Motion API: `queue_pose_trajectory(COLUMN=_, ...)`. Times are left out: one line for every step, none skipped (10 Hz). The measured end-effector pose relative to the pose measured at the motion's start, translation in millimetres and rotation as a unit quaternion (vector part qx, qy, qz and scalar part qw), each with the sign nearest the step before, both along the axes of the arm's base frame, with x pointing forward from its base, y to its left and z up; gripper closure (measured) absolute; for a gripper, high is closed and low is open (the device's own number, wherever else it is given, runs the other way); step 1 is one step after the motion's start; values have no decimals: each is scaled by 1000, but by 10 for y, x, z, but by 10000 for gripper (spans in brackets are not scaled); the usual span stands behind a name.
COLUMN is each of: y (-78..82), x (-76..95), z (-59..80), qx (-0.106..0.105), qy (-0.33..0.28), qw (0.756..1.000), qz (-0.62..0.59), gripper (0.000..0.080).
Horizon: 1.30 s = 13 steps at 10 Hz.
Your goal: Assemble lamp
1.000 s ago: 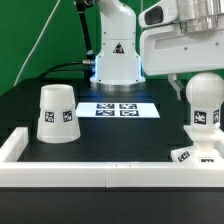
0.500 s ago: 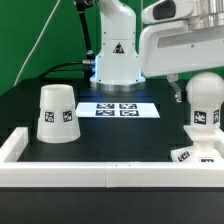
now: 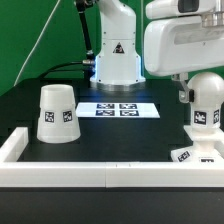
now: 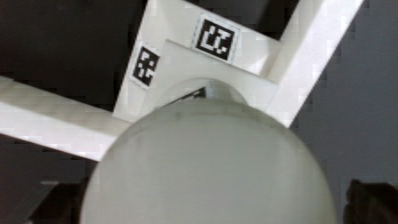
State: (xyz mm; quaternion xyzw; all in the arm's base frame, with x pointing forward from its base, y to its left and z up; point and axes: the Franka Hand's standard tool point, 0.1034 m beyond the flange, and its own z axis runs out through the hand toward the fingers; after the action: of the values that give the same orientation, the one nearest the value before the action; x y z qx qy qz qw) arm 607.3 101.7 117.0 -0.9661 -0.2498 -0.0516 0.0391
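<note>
bulb (image 3: 205, 100) upright on base (image 3: 198, 153), 3 o'clock in exterior view, likely seated. shade (image 3: 55, 112) well apart at 9 o'clock, not yet fitted. gripper (image 3: 184, 92) just beside bulb; jaws open, nothing grasped.

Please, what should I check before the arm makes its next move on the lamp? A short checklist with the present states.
1. Bulb stands upright: ok.
2. Bulb fully seated in the base: cannot tell.
3. Tool close beside the bulb: ok.
4. Tool open or shut: open.
5. Shade stands apart, on the exterior view's left, away from the arm: ok.
</note>
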Motion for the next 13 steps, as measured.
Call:
queue_pose_trajectory(y=-7, x=0, z=-3, qx=-4, qy=-4, qw=999, qz=36, gripper=101)
queue_pose_trajectory(y=-13, x=0, z=-5, qx=-7, qy=-7, qw=998, qz=69, gripper=101)
queue_pose_trajectory(y=-18, x=4, z=-4, qx=-15, qy=-13, qw=993, qz=120, gripper=101)
queue_pose_trajectory(y=-11, x=16, z=0, qx=-27, qy=-23, qw=982, qz=187, gripper=101)
queue_pose_trajectory(y=9, x=22, z=6, qx=-38, qy=-30, qw=967, qz=249, gripper=101)
queue_pose_trajectory(y=18, x=23, z=7, qx=-47, qy=-33, qw=951, qz=304, gripper=101)
queue_pose_trajectory(y=12, x=29, z=6, qx=-58, qy=-34, qw=935, qz=349, gripper=101)
queue_pose_trajectory(y=11, x=42, z=7, qx=-70, qy=-34, qw=916, qz=393, gripper=101)
queue_pose_trajectory(y=10, x=48, z=5, qx=-85, qy=-36, qw=886, qz=454, gripper=101)
queue_pose_trajectory(y=5, x=52, z=4, qx=-86, qy=-38, qw=886, qz=455, gripper=101)
queue_pose_trajectory(y=-6, x=49, z=-2, qx=-86, qy=-37, qw=886, qz=454, gripper=101)
queue_pose_trajectory(y=-7, x=50, z=-2, qx=-86, qy=-37, qw=887, qz=453, gripper=227)
queue_pose_trajectory(y=-9, x=50, z=-2, qx=-86, qy=-37, qw=887, qz=453, gripper=223)
